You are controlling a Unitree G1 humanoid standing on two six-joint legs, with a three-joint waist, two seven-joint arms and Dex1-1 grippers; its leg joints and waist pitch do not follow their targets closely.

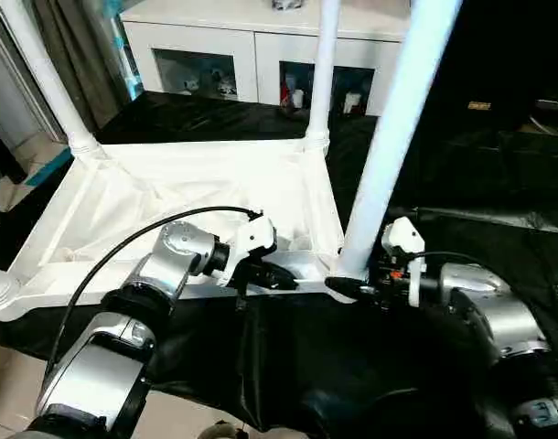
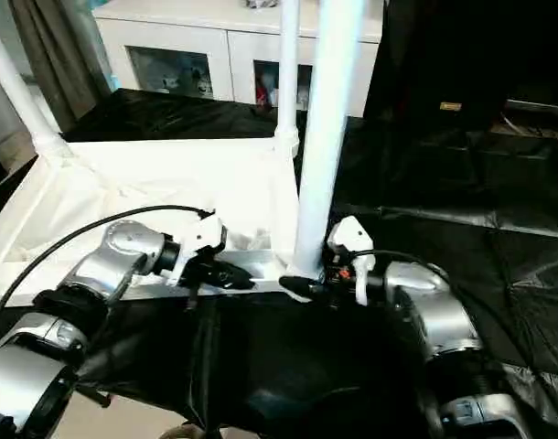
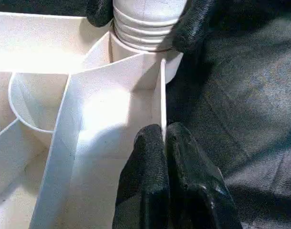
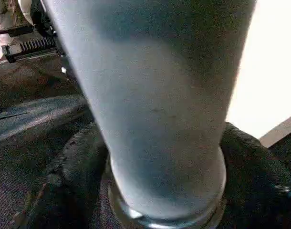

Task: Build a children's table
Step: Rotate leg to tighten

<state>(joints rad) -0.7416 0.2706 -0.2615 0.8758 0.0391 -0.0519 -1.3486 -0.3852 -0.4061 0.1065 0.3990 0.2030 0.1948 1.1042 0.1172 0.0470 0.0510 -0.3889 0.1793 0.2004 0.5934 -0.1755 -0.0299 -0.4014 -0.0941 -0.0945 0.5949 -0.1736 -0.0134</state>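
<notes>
The children's table (image 1: 215, 183) lies upside down on black sheeting (image 1: 498, 192), legs up; the left gripper (image 1: 277, 275) pinches its near rim; the right gripper (image 1: 350, 287), fingers spread, clasps the near-corner leg (image 1: 398, 128) at its base; a white cabinet (image 1: 252, 41) stands behind.

A black sheet (image 1: 462, 238) covers the floor (image 1: 5, 187), and the children's table (image 1: 169, 197) lies upside down on it, legs pointing up.

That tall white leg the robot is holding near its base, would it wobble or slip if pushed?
Probably stiff: the leg is a smooth, straight tube. Its glossy surface may slip between the right gripper fingers. It leans slightly in its corner socket, so it might wobble until fully seated.
</notes>
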